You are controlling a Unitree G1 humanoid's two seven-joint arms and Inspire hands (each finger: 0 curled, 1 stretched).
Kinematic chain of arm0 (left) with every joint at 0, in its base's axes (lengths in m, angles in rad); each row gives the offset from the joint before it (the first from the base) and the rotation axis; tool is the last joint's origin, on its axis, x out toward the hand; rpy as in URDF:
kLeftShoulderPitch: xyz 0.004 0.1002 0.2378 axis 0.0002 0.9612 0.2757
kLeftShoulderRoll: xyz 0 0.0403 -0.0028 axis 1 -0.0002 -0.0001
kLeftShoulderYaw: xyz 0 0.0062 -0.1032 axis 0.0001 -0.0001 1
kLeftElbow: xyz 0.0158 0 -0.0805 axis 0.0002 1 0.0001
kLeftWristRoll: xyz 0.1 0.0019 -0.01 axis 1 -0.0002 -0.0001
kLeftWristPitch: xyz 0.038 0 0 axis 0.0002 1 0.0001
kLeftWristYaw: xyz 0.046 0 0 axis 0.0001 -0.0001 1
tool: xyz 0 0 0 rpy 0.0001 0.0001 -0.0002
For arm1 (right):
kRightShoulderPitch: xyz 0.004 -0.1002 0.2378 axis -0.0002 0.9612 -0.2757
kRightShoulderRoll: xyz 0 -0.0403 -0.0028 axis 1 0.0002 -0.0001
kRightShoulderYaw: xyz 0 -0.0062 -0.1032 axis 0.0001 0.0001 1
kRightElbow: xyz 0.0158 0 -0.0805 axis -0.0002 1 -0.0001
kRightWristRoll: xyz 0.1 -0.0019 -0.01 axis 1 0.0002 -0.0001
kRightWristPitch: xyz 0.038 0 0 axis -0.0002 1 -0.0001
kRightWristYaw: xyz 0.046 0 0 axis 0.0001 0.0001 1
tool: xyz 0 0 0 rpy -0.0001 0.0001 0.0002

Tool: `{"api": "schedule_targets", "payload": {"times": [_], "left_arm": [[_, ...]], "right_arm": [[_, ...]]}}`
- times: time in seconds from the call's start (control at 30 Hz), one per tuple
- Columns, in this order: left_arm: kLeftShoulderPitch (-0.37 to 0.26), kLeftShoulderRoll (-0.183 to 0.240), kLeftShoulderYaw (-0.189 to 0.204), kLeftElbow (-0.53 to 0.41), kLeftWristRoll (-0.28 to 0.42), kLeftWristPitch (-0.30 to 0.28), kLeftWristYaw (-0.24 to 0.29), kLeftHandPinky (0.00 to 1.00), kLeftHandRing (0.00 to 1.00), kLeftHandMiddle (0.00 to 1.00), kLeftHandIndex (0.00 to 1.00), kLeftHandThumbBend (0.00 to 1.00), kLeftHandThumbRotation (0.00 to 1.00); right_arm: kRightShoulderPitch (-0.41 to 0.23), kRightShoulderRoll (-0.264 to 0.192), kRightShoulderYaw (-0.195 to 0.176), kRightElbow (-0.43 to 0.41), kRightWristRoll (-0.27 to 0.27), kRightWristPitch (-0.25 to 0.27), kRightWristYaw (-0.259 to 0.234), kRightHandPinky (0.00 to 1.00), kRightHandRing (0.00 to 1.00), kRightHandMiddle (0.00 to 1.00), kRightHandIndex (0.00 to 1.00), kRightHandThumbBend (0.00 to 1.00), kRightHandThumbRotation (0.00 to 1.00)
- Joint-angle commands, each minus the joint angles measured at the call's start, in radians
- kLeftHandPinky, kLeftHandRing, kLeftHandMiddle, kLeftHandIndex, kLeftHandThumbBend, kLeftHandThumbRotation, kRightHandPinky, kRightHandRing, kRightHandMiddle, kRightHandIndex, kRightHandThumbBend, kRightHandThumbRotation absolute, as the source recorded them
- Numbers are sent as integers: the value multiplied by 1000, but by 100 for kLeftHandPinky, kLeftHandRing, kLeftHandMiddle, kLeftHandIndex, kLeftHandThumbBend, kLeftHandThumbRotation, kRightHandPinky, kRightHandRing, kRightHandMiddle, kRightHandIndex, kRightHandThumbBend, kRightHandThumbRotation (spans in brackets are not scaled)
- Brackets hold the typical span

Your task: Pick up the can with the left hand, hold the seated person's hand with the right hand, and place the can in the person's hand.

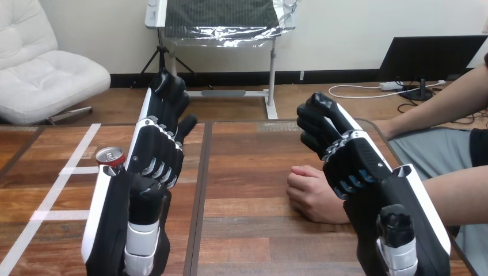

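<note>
A red can (110, 156) with a silver top stands upright on the wooden table (247, 155) at the left, partly hidden behind my left forearm. My left hand (161, 135) is raised above the table just right of the can, fingers straight and open, holding nothing. My right hand (336, 144) is raised at the right, fingers loosely bent, empty. The person's hand (313, 192) rests on the table as a loose fist, just left of and below my right hand. I see no contact between them.
The person's forearm (454, 198) comes in from the right edge, a second arm (443, 103) above it. White tape lines (63, 184) mark the table's left part. A seam (201, 190) runs down the table's middle.
</note>
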Motion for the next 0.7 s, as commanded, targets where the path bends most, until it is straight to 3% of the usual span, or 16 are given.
{"api": "schedule_targets", "payload": {"times": [0.0,0.67], "left_arm": [[-23,-20,10,5,-9,-18,-3,92,98,98,97,70,99],[-24,-25,14,4,6,-6,4,88,94,95,96,70,94]], "right_arm": [[-33,18,1,-27,4,-10,-6,97,95,93,93,88,92],[-35,17,3,-25,0,-10,-8,96,95,93,93,91,92]]}}
